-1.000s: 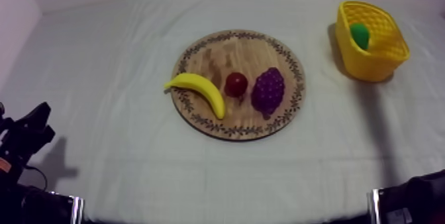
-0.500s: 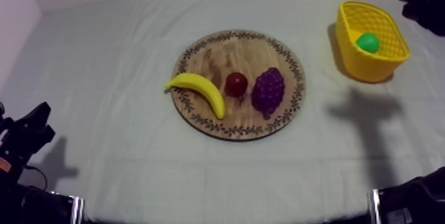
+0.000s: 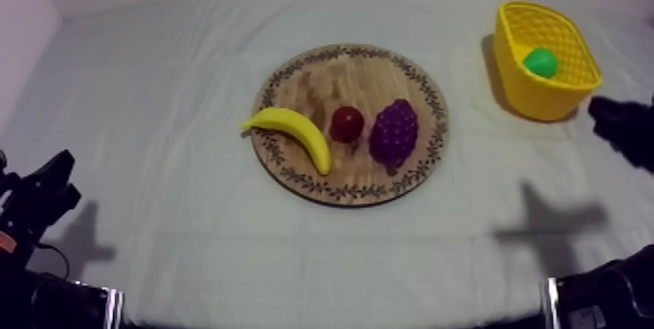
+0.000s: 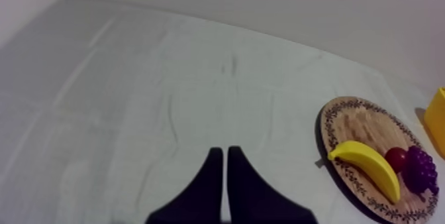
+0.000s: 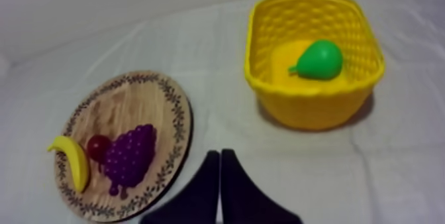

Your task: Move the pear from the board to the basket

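Fingers [image 4: 205,187] of the left jaws lay pressed together in a narrow wedge, pinching nothing, low at the left edge of the counter [image 3: 165,90] and well apart from the round wooden board [image 3: 341,65]. On the board's left side lay the banana [image 3: 292,133], one end reaching out past the patterned rim. Just right of it sat the small red fruit [image 3: 347,122], close against the bunch of grapes [image 3: 394,133]. Farther right, well apart from the board, the yellow basket [image 3: 545,104] stood upright on the cloth. The pear [image 3: 541,61] lay on its side inside the basket. The right jaws hung over the cloth near the basket, at the counter's right edge, with their fingers [image 5: 235,197] pressed together and holding nothing.
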